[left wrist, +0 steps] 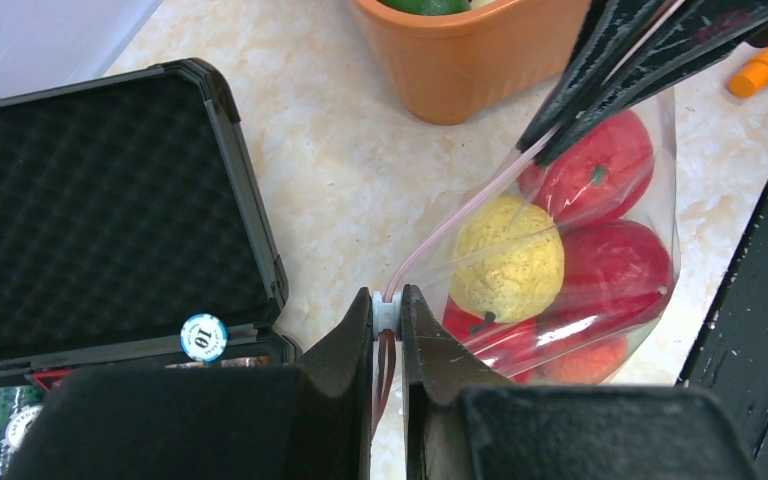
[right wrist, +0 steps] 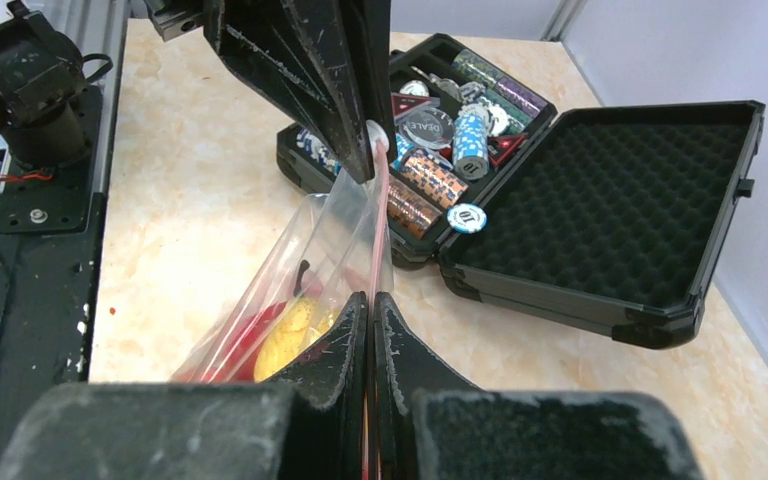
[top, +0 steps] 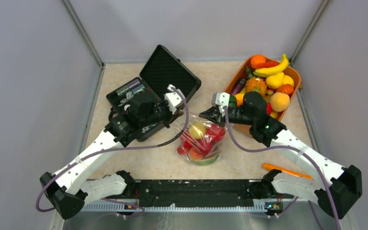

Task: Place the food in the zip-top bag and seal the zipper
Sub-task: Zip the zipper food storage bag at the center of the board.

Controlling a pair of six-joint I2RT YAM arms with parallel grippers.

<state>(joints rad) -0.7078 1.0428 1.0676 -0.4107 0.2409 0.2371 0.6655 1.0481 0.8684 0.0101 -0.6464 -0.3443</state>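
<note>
Clear plastic bag (top: pixel 199 141) sits mid-desk (top: pixel 249 160), between the two arms. Its mouth edge is raised and stretched between both grippers.

Left gripper (left wrist: pixel 387 318): closed on the zipper (left wrist: pixel 465 212) at the end nearer the black case (top: pixel 170 72). Its fingers pinch a small white piece (left wrist: pixel 387 310) sitting on the pink strip.

Right gripper (right wrist: pixel 370 312): closed on the same strip at the opposite end, jaws pressed together with the strip between them.

The zipper runs taut and straight from one gripper to the other. Whether it is pressed shut along its whole length cannot be determined from any view.

Food (top: pixel 201 136) inside the bag: a yellow piece (left wrist: pixel 508 258), two red apples (left wrist: pixel 595 165) above and beside it, an orange piece (left wrist: pixel 585 360) lower down, and a green piece (top: pixel 206 162) at the bag's near edge. The pieces lie packed together, touching.

Further food remains in the orange basket (top: pixel 294 76) at the far right of the desk, just beside the right arm. It includes a banana (top: pixel 272 68) on top and a peach-coloured piece (top: pixel 279 101).

The black case stands open at the far left, under the left arm. Its foam-lined lid is tilted back and round chips (right wrist: pixel 440 150) fill its tray.

An orange stick (top: pixel 285 170) lies flat on the desk near the right arm's base, well apart from the bag.
</note>
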